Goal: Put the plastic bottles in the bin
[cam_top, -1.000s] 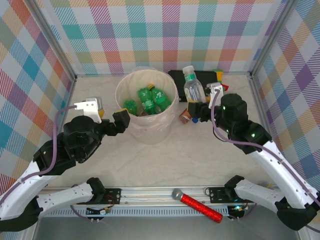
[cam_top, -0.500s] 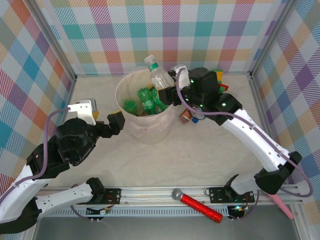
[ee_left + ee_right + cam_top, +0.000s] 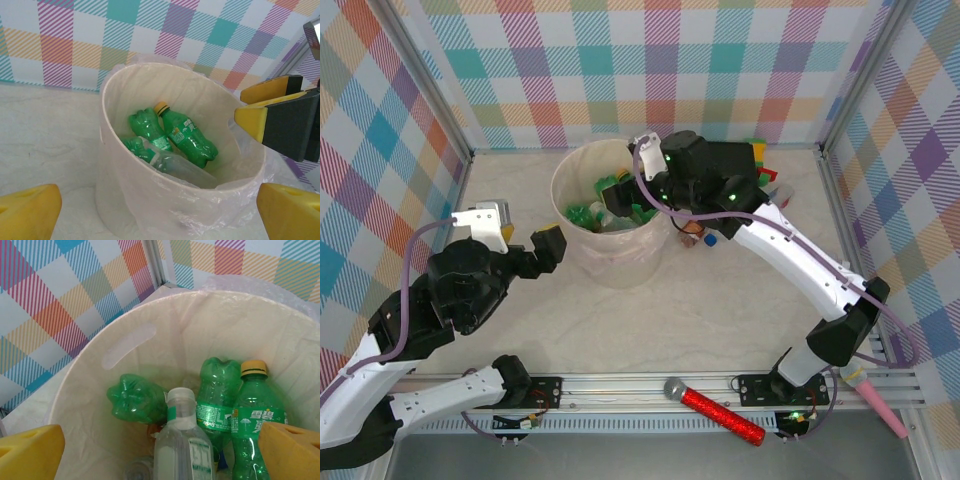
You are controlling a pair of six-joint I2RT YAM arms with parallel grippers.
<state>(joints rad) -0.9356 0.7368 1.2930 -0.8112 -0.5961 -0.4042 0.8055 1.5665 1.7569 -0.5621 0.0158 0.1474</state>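
At the near edge of the table (image 3: 720, 310) a red glittery microphone (image 3: 715, 407) lies on the rail, and a pink microphone (image 3: 880, 405) sticks out at the near right corner. Farther in on the left side, the left gripper (image 3: 523, 228) hovers just beside the bin's near left wall with its yellow fingers spread wide and nothing between them, facing the bin (image 3: 620, 265) without touching it. The bin stands upright toward the middle of the far edge, lined with thin clear plastic. The right gripper (image 3: 160, 452) hangs over the bin's open mouth at its far right rim, its pincer spread wide and pinching nothing. Directly below it, between the two fingertips but clear of them, a clear bottle (image 3: 182, 440) with a white cap lies inside the bin, resting on the green bottles (image 3: 220, 390); one of these shows a yellow cap. On the table just right of the bin, under the right arm, lies a small brown bottle (image 3: 690, 236). Behind the arm, along the far edge, part of a flat black box (image 3: 745, 155) shows.
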